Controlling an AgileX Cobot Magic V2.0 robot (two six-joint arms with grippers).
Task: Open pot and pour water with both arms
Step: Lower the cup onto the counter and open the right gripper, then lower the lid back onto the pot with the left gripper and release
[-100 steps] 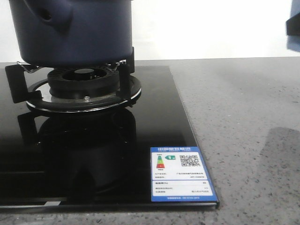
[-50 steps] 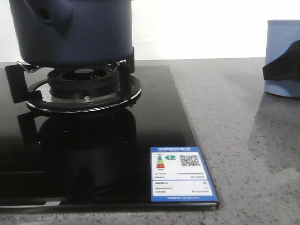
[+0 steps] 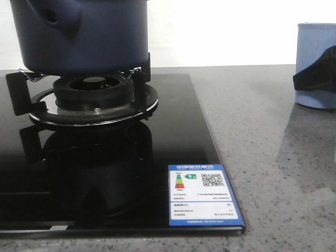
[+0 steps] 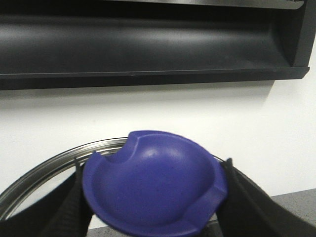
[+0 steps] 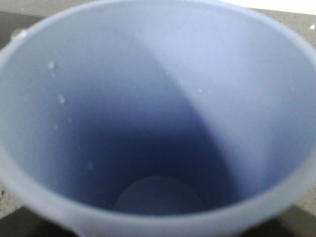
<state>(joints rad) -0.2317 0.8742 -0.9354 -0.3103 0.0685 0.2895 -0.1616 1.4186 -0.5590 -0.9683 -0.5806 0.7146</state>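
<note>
The dark navy pot (image 3: 84, 37) sits on the gas burner (image 3: 94, 92) at the far left, its top cut off by the front view. My left gripper (image 4: 153, 197) is shut on the blue knob (image 4: 153, 182) of the pot's lid, whose metal rim (image 4: 49, 165) shows behind it, held up before a white wall. A light blue cup (image 3: 315, 47) stands at the right edge on the counter, my right gripper (image 3: 317, 79) shut around it. The cup's inside (image 5: 158, 123) fills the right wrist view, with droplets on its wall.
A black glass hob (image 3: 168, 142) with a blue energy label (image 3: 202, 194) covers the left and middle. Grey speckled counter (image 3: 273, 157) lies to its right. Metal pan supports (image 3: 18, 89) jut out round the burner. A black range hood (image 4: 148, 44) hangs above the lid.
Earlier only part of the cup and a dark piece of the gripper showed at the upper right. The cup then came down onto the counter, and it has barely shifted since. The pot has not moved.
</note>
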